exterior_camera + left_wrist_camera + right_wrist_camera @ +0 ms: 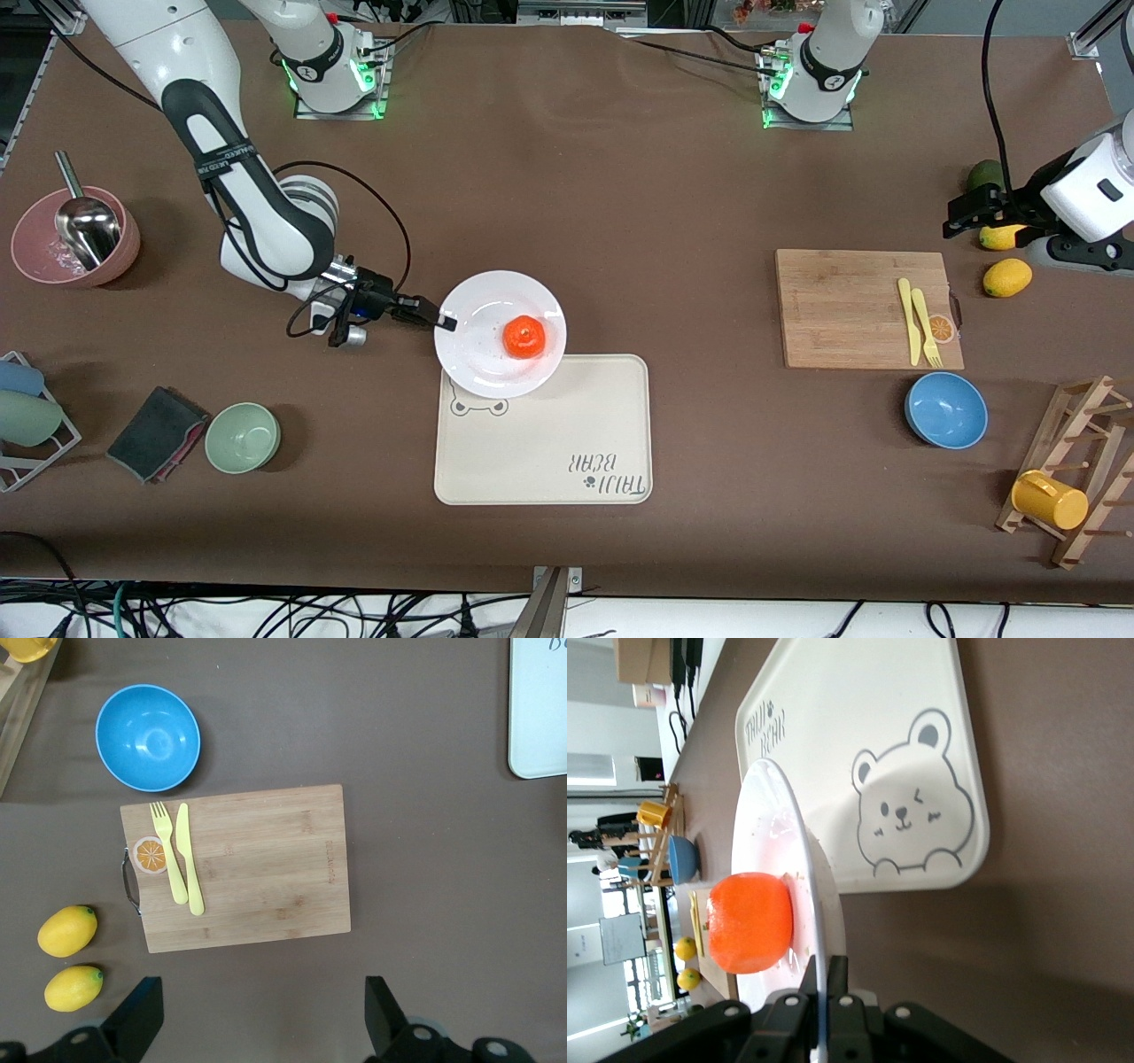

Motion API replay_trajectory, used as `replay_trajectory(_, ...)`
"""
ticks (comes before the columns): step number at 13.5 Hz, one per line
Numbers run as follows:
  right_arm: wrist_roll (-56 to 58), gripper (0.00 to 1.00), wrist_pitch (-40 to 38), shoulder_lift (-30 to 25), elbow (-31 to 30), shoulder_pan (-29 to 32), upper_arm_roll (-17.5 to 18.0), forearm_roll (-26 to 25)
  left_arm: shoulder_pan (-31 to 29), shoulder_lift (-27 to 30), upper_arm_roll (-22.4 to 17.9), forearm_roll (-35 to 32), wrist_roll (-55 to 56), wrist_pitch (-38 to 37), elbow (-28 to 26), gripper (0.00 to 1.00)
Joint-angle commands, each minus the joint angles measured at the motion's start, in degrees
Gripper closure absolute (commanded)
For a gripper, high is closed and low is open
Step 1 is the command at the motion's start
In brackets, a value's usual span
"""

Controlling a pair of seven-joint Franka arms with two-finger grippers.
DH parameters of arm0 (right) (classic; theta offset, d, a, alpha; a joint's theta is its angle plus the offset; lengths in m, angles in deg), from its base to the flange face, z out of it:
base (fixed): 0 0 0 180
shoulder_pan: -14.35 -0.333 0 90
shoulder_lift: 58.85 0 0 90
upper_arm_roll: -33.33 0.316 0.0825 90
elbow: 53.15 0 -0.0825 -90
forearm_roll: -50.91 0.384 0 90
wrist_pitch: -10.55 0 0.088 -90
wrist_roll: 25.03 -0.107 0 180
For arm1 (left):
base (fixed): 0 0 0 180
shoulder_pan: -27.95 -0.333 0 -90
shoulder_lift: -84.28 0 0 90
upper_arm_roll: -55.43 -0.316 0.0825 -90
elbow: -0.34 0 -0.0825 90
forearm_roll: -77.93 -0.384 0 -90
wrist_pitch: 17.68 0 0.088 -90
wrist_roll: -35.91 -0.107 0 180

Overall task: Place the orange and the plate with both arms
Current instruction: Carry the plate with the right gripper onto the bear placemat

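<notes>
The white plate (478,354) carries the orange (524,337) near its middle. My right gripper (446,319) is shut on the plate's rim at the right arm's end of the plate. The plate's nearer edge overlaps a corner of the cream bear tray (567,443). In the right wrist view the fingers (837,979) pinch the rim of the plate (780,815), with the orange (749,921) just past them and the plate a little above the tray (859,718). My left gripper (961,220) is open and empty over the table by the lemons; it also shows in the left wrist view (263,1019).
A cutting board (850,306) with a yellow knife and fork, a blue bowl (945,409), lemons (1007,276) and a wooden rack with a yellow cup (1050,499) are at the left arm's end. A pink bowl with a scoop (75,239), a green bowl (243,437) and a dark cloth (152,434) are at the right arm's end.
</notes>
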State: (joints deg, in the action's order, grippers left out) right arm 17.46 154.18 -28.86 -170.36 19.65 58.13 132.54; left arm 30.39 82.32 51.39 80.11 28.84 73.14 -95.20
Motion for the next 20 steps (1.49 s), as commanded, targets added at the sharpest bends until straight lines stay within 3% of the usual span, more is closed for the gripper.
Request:
replay_trajectory(1,-2.76,1.00,0.24,5.33,7.50,-0.45,0.77,-1.03,0.28,-0.86,-0.17,0.19,-1.10,-1.43,1.94,0.00)
replay_trajectory(6,-2.50,1.00,4.11,16.48,19.45,-3.71,0.68,-1.55,0.28,-0.86,-0.17,0.19,-1.10,-1.43,1.85,0.00)
replay_trajectory(8,-2.67,1.00,4.64,19.48,22.19,-3.97,0.60,-4.44,0.28,-0.86,-0.17,0.19,-1.10,-1.43,1.94,0.00)
replay_trajectory(14,-2.15,1.00,4.38,19.76,22.46,-3.45,0.25,-7.26,0.37,-1.12,-0.17,0.19,-1.10,-1.52,1.94,0.00)
replay_trajectory(17,-2.15,0.50,4.11,19.59,22.46,-3.19,-0.72,-10.60,0.37,-1.12,-0.17,0.19,-1.10,-1.52,1.94,0.00)
replay_trajectory(18,-2.15,0.08,4.03,19.41,22.46,-2.92,-0.72,-11.04,0.37,-1.12,-0.17,0.19,-1.10,-1.52,1.94,0.00)
replay_trajectory(19,-1.98,0.00,4.02,19.06,22.46,-2.92,-0.72,-11.39,0.37,-1.12,-0.17,0.19,-1.10,-1.52,1.94,0.00)
replay_trajectory(20,-2.06,0.00,3.94,18.36,22.46,-2.92,-0.72,-12.36,0.46,-1.12,-0.17,0.19,-1.10,-1.52,1.85,0.00)
